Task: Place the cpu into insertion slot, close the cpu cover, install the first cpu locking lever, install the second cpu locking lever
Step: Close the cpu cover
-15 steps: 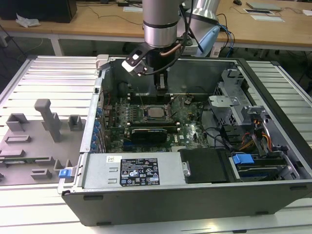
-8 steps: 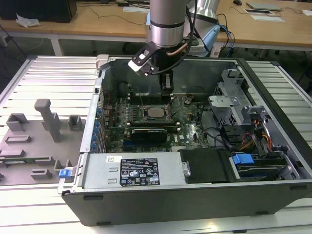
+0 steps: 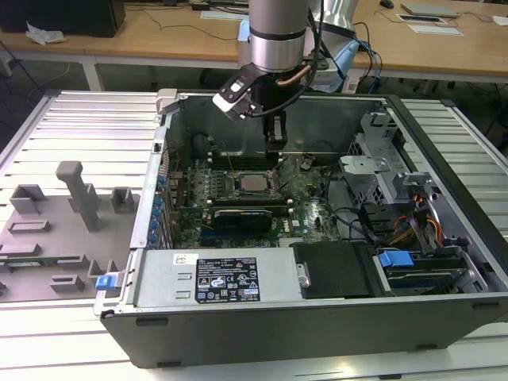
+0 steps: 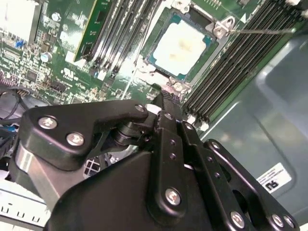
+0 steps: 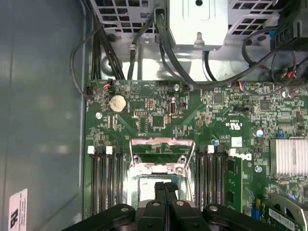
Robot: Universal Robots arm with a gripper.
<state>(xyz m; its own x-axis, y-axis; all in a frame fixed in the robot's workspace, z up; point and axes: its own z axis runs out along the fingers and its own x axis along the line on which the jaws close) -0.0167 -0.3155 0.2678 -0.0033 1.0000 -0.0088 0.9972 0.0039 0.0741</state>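
Observation:
The cpu, a small square chip with a pale metal top, lies flat in the insertion slot on the green motherboard; the exterior view shows the cpu in the middle of the case. The cpu cover, a thin silvery frame with a large window, is swung up off the socket on its hinge side. My gripper hangs just above the socket's edge near that hinge, shut, with nothing visible between its fingers. It also appears in the second wrist view and the exterior view. A thin lever rod lies beside the socket.
Black memory slots flank the socket on both sides. Cables and a metal drive cage crowd one end of the case. A grey power-supply box lines the front wall. A grey parts fixture lies at the exterior view's left.

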